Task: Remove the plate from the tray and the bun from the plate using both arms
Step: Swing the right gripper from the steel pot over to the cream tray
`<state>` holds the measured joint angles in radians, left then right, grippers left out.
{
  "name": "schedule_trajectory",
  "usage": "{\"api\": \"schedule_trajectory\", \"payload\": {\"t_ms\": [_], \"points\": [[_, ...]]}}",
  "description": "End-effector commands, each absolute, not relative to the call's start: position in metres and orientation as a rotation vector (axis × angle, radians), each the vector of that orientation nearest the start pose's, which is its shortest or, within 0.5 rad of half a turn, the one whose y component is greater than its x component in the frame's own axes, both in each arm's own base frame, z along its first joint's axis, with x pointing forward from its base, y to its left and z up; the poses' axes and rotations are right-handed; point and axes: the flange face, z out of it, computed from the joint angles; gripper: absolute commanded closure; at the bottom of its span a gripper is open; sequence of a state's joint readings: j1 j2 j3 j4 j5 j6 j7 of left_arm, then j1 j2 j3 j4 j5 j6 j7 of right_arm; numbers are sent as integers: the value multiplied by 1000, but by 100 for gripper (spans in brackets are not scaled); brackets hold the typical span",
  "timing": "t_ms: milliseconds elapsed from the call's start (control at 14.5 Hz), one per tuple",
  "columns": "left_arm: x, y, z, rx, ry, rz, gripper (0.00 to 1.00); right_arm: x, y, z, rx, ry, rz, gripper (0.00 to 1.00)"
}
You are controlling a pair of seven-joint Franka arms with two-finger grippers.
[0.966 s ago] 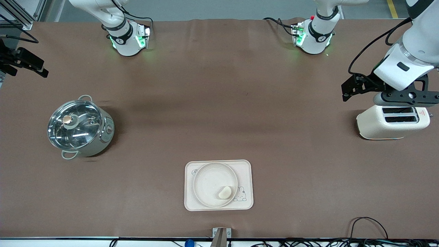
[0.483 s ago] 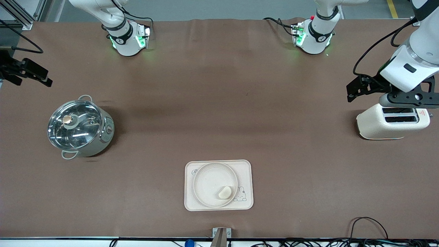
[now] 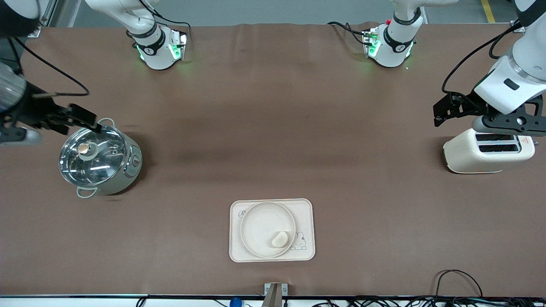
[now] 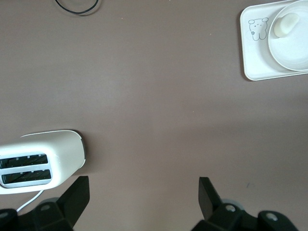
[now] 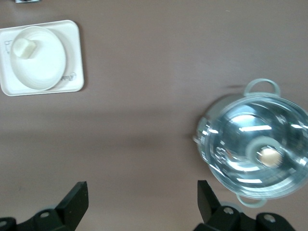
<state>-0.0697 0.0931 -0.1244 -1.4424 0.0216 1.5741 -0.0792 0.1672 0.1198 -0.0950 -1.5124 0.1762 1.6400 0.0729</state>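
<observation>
Bun (image 3: 279, 239) on plate (image 3: 260, 224), plate on tray (image 3: 308, 209), bottom centre of front frame. Left hand (image 3: 448, 111) spread, mid-right over tabletop (image 3: 273, 128) beside toaster (image 3: 488, 151). Right hand (image 3: 81, 117) spread, mid-left by pot (image 3: 100, 158).

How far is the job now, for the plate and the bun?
Nothing is done: the small pale bun lies on the round cream plate, which sits on the rectangular cream tray. Both hold nothing: open left gripper above the white toaster, open right gripper over the steel pot. Both removals remain.
</observation>
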Motion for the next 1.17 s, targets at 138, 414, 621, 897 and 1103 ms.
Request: {"api": "schedule_trajectory", "payload": {"t_ms": [138, 414, 621, 897, 1103], "points": [[579, -59, 630, -3113, 131, -11, 0, 632, 116, 531, -2909, 37, -19, 0], [585, -43, 622, -3115, 93, 8, 0, 657, 168, 475, -2825, 106, -52, 0], [584, -51, 622, -3116, 98, 8, 0, 670, 205, 430, -2825, 162, -89, 0], [584, -48, 622, -3116, 100, 10, 0, 687, 258, 366, -2814, 260, -174, 0], [584, -51, 623, -3114, 109, 5, 0, 706, 286, 326, -2719, 351, -229, 0]]}}
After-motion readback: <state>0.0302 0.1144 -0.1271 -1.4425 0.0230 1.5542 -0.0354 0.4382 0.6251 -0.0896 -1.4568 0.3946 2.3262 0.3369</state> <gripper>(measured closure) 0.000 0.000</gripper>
